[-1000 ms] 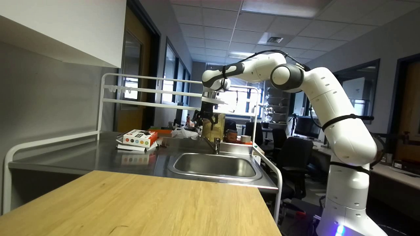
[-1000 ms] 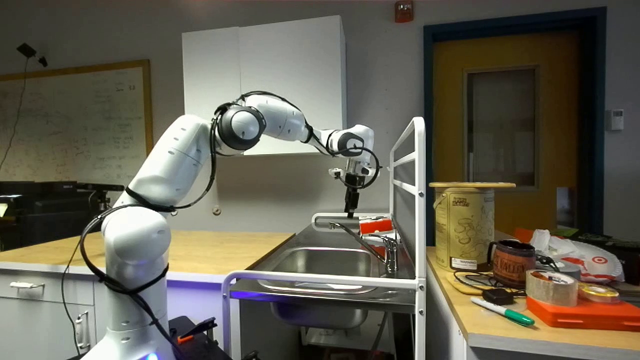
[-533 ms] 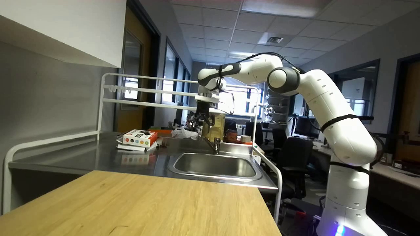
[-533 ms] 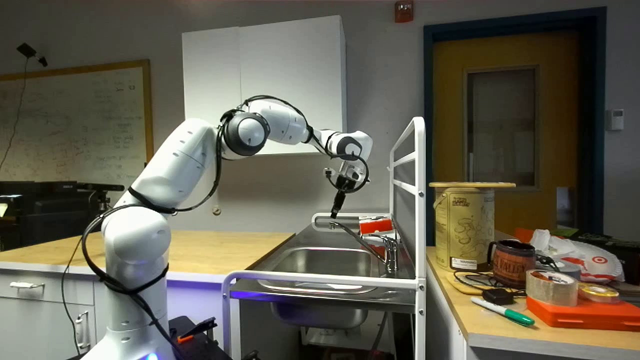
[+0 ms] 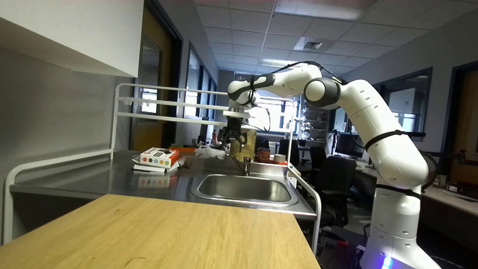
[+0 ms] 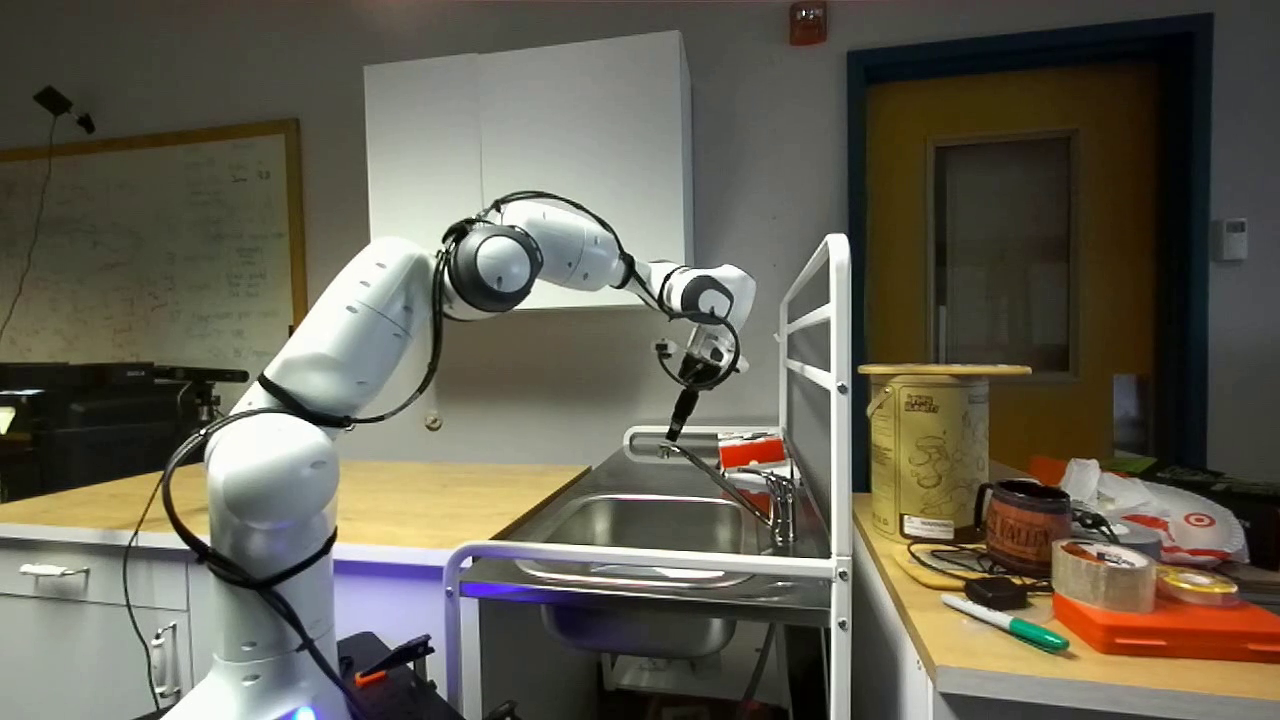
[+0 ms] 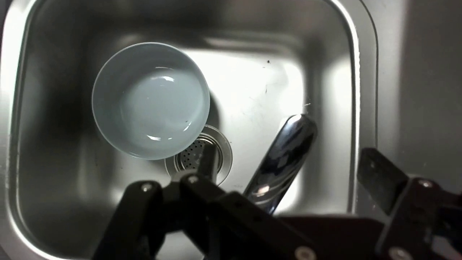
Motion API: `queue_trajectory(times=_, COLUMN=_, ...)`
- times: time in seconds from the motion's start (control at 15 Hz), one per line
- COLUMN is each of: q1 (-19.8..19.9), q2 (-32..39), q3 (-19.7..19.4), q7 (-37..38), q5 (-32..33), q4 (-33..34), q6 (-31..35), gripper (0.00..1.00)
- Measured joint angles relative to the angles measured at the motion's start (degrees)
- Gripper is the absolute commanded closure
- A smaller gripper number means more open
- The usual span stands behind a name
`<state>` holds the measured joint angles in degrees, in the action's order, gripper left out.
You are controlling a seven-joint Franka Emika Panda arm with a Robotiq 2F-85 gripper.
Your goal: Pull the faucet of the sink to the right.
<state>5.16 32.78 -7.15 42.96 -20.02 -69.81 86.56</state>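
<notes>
Faucet (image 7: 280, 167) lies between or below the gripper's (image 7: 292, 159) spread jaws, I cannot tell which, long axis slanting across their closing line.

Looking down into steel sink (image 7: 367, 90). Showing pale bowl (image 7: 151, 103) inside, partly hiding drain (image 7: 187, 157). Holding gripper (image 7: 291, 162) with fingers (image 7: 382, 180) well apart, framing shiny, slanting faucet (image 7: 283, 159) between, masking its lower end; leaving contact unclear. Catching counter (image 7: 429, 108) at right.
</notes>
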Motion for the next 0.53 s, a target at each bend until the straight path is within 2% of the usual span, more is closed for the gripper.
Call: queue_trajectory(times=0.53, q1=1.1, q2=4.0, q3=0.2, q7=3.6, q5=-0.8, q4=0.2, q6=-0.1, gripper=0.00)
